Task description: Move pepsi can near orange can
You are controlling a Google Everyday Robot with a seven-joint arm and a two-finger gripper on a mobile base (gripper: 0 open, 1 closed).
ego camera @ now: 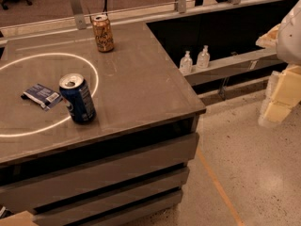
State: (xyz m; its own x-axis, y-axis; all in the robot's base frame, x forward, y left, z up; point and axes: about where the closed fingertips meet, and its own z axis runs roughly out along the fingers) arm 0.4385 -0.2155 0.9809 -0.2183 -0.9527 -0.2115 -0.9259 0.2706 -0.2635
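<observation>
Nearest us stands the broad grey table (141, 88) with its slatted front. Off its right side, above the speckled floor (244, 173), hangs our pale cream gripper (281, 95), well apart from both cans; it is wide open. The dark blue aluminium pepsi can (77, 99) stands upright at the near left, on a thin ring of light (47, 54). The tan-orange aluminium orange can (102, 33) stands upright by the far edge, well apart. A flat blue packet (41, 96) lies just beside the pepsi can.
</observation>
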